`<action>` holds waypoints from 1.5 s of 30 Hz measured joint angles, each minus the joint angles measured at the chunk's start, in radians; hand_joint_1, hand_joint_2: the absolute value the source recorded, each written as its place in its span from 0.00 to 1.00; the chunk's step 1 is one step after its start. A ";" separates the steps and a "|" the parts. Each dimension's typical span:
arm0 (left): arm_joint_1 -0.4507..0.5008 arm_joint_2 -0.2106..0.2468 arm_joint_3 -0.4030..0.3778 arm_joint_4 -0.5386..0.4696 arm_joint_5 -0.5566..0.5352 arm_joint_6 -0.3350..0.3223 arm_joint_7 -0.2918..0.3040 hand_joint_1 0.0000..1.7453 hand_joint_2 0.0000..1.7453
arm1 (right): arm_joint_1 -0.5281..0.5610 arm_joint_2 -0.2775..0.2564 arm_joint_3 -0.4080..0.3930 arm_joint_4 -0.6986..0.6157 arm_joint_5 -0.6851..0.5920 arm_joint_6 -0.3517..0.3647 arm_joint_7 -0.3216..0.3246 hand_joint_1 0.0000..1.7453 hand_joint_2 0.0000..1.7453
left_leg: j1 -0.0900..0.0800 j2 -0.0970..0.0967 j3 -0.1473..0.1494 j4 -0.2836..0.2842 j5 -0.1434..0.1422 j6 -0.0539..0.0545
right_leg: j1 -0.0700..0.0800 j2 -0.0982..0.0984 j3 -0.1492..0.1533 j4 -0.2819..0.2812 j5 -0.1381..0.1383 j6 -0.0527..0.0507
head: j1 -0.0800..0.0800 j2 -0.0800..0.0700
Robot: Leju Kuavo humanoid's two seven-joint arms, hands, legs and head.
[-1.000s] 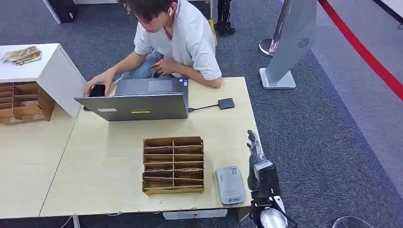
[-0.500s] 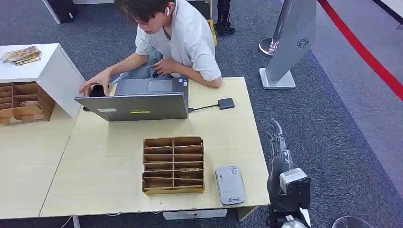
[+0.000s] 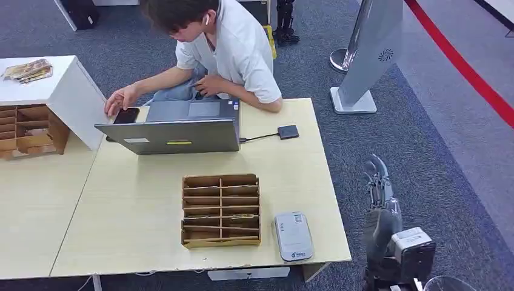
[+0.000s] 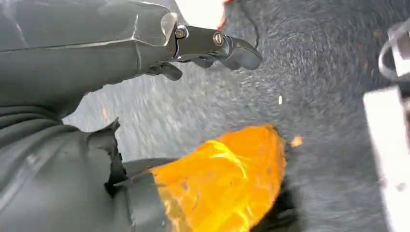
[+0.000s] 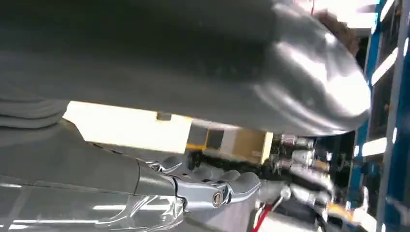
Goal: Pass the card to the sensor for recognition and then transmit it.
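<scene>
A grey carpeted room with a red barrier strap above the floor holds a light wooden worktop [image 3: 151, 200], and the robot stands at its near right corner.

The right hand [image 3: 380, 203] is raised over the carpet, just off the right edge of the worktop, with its fingers [image 3: 377, 177] stretched almost straight and a little apart; they hold nothing. The left hand [image 4: 212, 46] hangs above the carpet, its dark fingers [image 4: 239, 52] lightly curled around nothing, as far as the blurred picture tells.

Nearest to the right fingers, on the worktop, lies a flat grey rectangular sensor device [image 3: 293, 235]. Just beyond it stands a brown cardboard organiser with many slots [image 3: 221, 210], where thin cards seem to lie; which of them is the task's card I cannot tell. Farther away are a grey open laptop [image 3: 176, 134], a small dark square device on a cable [image 3: 288, 131], and a person in a white shirt [image 3: 233, 48] touching a black phone [image 3: 125, 115].

In my judgement the task has hardly begun: no card is in hand, so picking, presenting it to the sensor and handing it over all remain.
</scene>
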 joint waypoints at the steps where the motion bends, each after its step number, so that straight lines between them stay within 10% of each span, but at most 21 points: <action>1: -0.032 -0.011 0.030 0.036 0.022 0.008 -0.012 0.00 0.00 | -0.026 -0.004 0.008 0.020 -0.006 0.005 0.000 0.00 0.00 | 0.000 0.000 0.000 0.000 0.000 0.000 | 0.000 0.000 0.000 0.000 0.001 0.000 | -0.001 0.000; 24: -0.179 -0.075 0.228 0.203 0.103 0.046 0.005 0.00 0.00 | -0.241 -0.054 0.123 0.191 -0.052 0.030 0.032 0.00 0.00 | 0.000 0.000 0.000 0.000 0.002 -0.001 | 0.000 0.001 -0.001 0.001 0.002 -0.002 | 0.000 0.000; 35: -0.105 -0.070 0.284 0.246 0.147 0.022 -0.123 0.00 0.00 | -0.157 -0.065 0.169 0.164 -0.023 -0.033 0.017 0.00 0.00 | 0.000 -0.001 0.000 0.000 0.001 -0.001 | 0.000 0.001 -0.001 0.000 0.000 0.000 | -0.001 0.000; 45: -0.070 -0.063 0.301 0.268 0.122 0.017 -0.120 0.00 0.00 | -0.037 -0.088 0.169 0.021 0.042 -0.075 0.002 0.00 0.00 | 0.000 0.000 0.000 0.000 -0.001 -0.002 | 0.000 0.001 -0.001 0.000 0.000 0.000 | -0.001 0.000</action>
